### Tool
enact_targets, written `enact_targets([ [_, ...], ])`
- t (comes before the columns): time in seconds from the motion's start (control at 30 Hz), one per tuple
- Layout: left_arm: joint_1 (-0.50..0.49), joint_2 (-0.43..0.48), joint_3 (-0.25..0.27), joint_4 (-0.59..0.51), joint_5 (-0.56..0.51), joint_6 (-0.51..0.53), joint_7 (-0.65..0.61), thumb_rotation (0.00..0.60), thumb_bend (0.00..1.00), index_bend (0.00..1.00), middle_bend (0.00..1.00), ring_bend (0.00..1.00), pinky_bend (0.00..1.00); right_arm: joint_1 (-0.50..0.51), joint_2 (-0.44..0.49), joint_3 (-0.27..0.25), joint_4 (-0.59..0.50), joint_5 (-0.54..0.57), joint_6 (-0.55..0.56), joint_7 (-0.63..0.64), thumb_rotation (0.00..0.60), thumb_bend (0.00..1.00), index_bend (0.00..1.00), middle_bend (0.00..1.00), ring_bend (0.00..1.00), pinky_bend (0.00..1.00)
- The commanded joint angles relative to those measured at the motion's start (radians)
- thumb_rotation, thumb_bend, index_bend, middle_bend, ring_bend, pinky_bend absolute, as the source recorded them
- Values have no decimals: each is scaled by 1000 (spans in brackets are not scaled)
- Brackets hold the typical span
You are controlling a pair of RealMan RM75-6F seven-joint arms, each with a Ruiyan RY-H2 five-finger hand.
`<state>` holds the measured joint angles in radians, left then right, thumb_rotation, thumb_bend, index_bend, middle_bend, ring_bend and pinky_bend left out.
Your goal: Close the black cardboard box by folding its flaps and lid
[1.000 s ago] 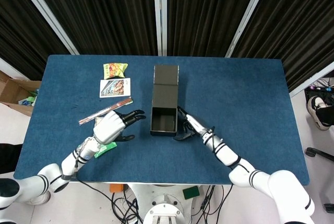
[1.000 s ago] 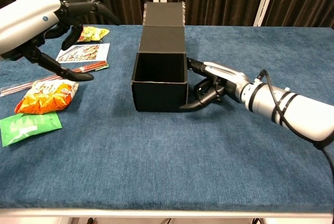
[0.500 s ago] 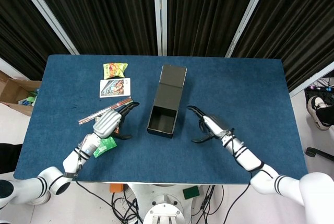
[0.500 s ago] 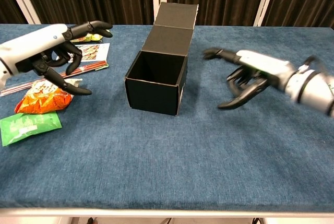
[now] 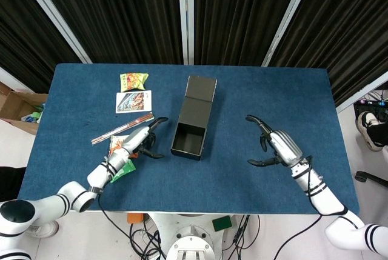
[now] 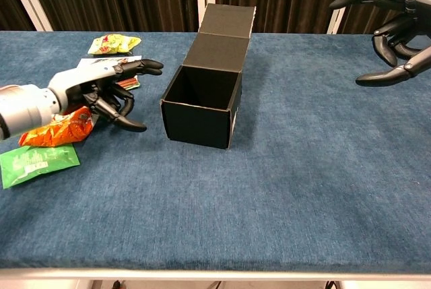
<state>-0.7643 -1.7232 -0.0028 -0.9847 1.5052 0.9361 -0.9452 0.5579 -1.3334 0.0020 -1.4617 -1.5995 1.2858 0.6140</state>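
Note:
The black cardboard box (image 5: 193, 117) lies in the middle of the blue table, slightly turned, its open end (image 6: 202, 87) facing the front edge. Its lid (image 6: 227, 27) stands open at the far end. My left hand (image 5: 142, 142) hovers low just left of the box's open end, fingers spread, holding nothing; in the chest view the left hand (image 6: 113, 93) is a short gap from the box wall. My right hand (image 5: 276, 145) is well to the right of the box, fingers apart and empty; the chest view shows the right hand (image 6: 394, 26) raised high.
Left of the box lie a yellow-green snack bag (image 5: 133, 80), a printed packet (image 5: 133, 101), a red-white stick (image 5: 121, 128), an orange bag (image 6: 57, 127) and a green packet (image 6: 34, 161). A brown carton (image 5: 15, 105) sits beyond the table's left edge.
My right hand left the box's right side, moving right and up. The box turned slightly. My left hand came down and toward the box's left side.

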Motion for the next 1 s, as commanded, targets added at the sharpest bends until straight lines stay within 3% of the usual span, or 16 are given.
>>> enact_targets([
  [0.03,-22,-32,-4,35,15,-23,-44,600,33,0,15,673,990,-10,-20,1,21,-2,3,23,600,0,0,141,706,1000],
  [0.67,-109,-67,1,92,60,-104,-266,600,33,0,16,673,990,-28,-50,10,77,-12,-8,64,600,0,0,145,706,1000],
  [0.8,-126,-78,4,107,59,-134,-307,600,33,12,54,673,990,-30,-55,12,82,-13,-10,70,600,0,0,145,706,1000],
  [0.9,-137,-90,-2,114,48,-156,-340,600,32,144,149,673,990,-31,-53,11,77,12,-44,70,600,0,0,148,706,1000],
  [1.0,-134,-112,-20,126,26,-156,-316,600,32,336,314,676,990,-9,-21,16,48,98,-174,62,600,0,0,151,699,1000],
])
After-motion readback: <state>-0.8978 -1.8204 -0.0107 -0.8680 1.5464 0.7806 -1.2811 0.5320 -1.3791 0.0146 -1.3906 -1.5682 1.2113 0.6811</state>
